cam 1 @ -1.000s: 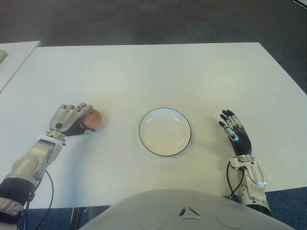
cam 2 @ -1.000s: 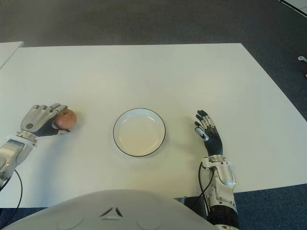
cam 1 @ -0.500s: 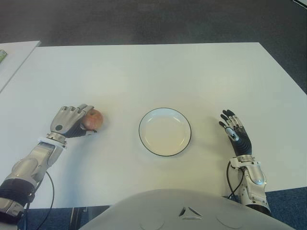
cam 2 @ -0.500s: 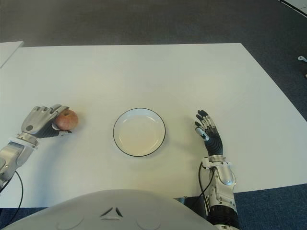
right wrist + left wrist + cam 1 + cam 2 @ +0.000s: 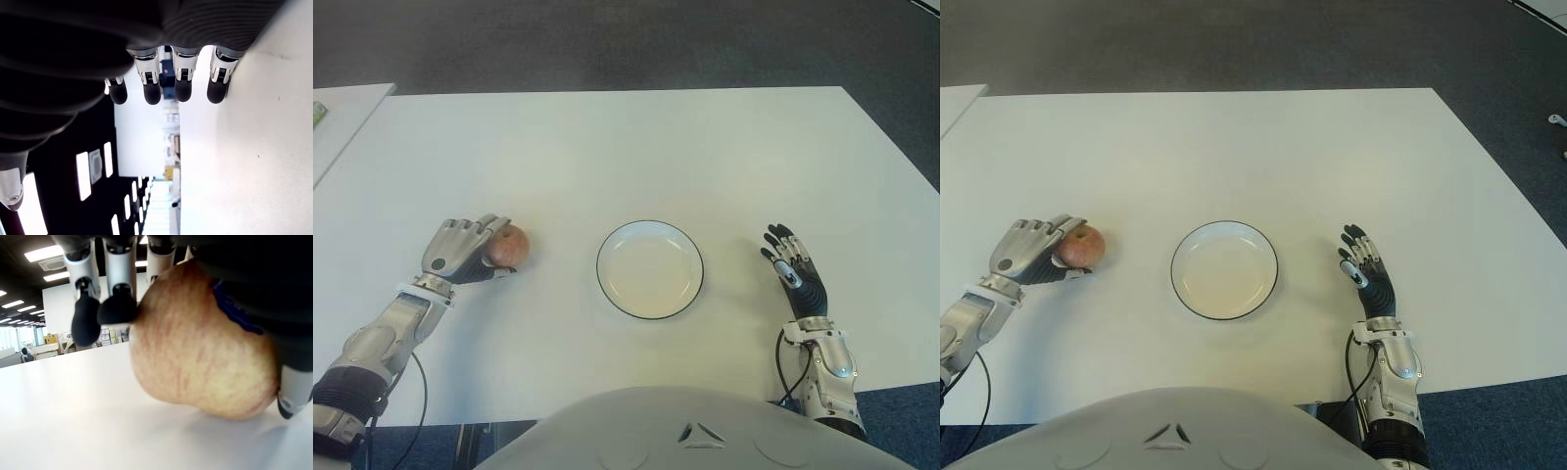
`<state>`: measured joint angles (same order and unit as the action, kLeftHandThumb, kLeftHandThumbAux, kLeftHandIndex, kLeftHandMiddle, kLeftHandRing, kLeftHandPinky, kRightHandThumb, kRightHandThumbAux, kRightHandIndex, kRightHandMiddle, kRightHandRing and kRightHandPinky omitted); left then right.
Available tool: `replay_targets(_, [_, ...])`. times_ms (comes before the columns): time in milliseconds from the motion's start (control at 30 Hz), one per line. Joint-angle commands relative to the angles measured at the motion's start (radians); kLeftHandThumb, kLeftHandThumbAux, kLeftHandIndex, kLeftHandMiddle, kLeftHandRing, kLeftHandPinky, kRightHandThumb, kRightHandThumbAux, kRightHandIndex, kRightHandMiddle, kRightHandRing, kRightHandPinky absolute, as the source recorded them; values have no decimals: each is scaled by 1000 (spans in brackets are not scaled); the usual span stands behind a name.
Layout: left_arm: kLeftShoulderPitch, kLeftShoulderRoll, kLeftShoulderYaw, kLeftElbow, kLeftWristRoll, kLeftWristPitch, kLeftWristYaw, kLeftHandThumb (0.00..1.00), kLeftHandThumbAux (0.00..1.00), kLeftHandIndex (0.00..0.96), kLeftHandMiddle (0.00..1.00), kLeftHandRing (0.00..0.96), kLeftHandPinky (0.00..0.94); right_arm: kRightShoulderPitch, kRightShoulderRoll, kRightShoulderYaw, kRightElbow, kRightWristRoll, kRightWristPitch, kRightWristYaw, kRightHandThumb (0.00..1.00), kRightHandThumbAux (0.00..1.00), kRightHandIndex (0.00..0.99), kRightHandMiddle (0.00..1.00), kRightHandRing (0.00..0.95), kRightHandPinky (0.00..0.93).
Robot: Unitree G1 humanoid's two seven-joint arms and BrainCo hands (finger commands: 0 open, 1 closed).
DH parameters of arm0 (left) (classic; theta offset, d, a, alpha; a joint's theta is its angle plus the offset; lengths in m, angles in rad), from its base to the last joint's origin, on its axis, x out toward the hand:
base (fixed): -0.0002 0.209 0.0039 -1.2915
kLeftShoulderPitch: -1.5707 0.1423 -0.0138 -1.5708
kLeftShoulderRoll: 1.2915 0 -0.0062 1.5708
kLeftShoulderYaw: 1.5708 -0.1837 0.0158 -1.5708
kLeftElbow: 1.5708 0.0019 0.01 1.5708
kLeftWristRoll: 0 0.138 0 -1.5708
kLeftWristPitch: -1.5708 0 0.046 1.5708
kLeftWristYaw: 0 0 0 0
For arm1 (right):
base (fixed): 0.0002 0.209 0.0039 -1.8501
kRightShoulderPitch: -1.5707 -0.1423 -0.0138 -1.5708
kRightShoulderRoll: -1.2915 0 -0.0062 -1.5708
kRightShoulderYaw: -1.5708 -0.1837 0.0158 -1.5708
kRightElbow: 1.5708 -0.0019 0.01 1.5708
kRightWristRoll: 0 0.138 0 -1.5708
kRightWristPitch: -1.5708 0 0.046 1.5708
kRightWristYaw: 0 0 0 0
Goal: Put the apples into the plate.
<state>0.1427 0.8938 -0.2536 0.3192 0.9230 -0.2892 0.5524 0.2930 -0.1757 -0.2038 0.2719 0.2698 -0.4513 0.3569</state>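
Left robot hand (image 5: pixel 462 252) is curled around the apple (image 5: pixel 508 246), fingers (image 5: pixel 117 308) over the top and thumb low on the near side; the fruit's underside appears to rest on the white bench (image 5: pixel 607 147), left of the empty plate (image 5: pixel 650 269) and well apart from it. Right robot hand (image 5: pixel 793 273) shows right of the plate, fingers loosely spread, holding nothing. Judgement: apple is rigid, moderately heavy, smooth-skinned and prone to roll; wrapping its widest girth suits it best.

Apple (image 5: pixel 507 246) on table (image 5: pixel 626 147), left of plate (image 5: pixel 650 269); right hand (image 5: pixel 793 274) right.
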Motion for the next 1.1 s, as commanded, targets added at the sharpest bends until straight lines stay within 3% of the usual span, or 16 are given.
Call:
replay_targets(33, [32, -27, -41, 10, 18, -1, -38, 733, 694, 443, 825, 812, 802, 74, 47, 20, 118, -4, 95, -8, 184, 490, 52, 87, 43, 32])
replay_targets(233, [38, -39, -35, 1, 10, 3, -34, 735, 694, 443, 833, 822, 831, 75, 46, 23, 114, -11, 103, -16, 185, 491, 56, 88, 38, 19])
replay_targets(467, [39, -40, -34, -4, 10, -12, -16, 734, 694, 443, 834, 824, 798, 73, 44, 24, 118, -13, 105, -21, 181, 488, 55, 90, 45, 44])
replay_targets(733, [17, -55, -30, -5, -37, -67, -23, 736, 694, 443, 839, 823, 771, 65, 45, 19, 138, -3, 96, -10, 177, 496, 50, 88, 58, 65])
replay_targets(933, [51, -70, 12, -198, -50, -23, -84, 738, 694, 443, 847, 832, 807, 64, 48, 22, 142, -9, 89, -12, 176, 505, 50, 81, 49, 48])
replay_targets(1100, [56, -82, 36, -223, -57, -31, -80, 741, 694, 443, 858, 844, 809, 67, 51, 25, 133, -16, 89, -20, 177, 509, 54, 75, 43, 47])
